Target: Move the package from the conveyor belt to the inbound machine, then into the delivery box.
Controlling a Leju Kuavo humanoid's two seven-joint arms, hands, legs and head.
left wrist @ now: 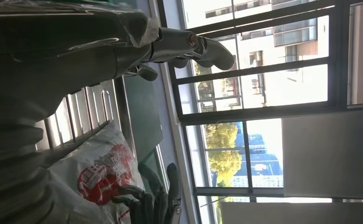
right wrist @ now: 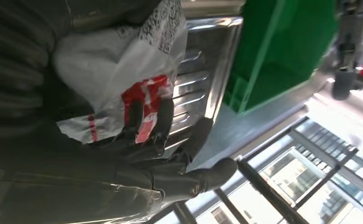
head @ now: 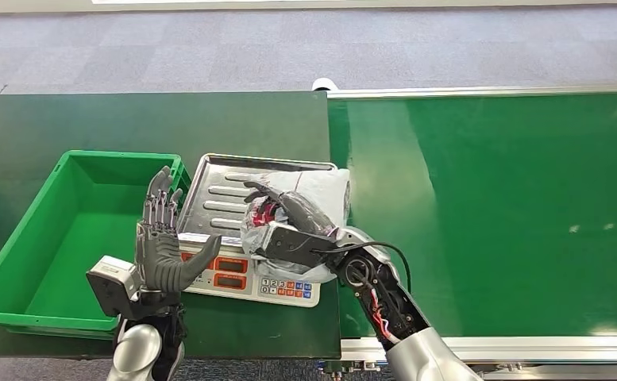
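On my left I see the green bin (head: 43, 238) on the dark table, and my left hand (head: 162, 246) is raised beside it, fingers spread apart, holding nothing. Next comes the scale (head: 245, 238) with its metal tray. My right hand (head: 289, 226) is open over the white package (head: 325, 190) resting on that tray; its red printing and black code are too blurred to read. The green belt (head: 487, 206) lies right.

Package (head: 309, 198) on scale (head: 249, 230), bin (head: 43, 246) left.
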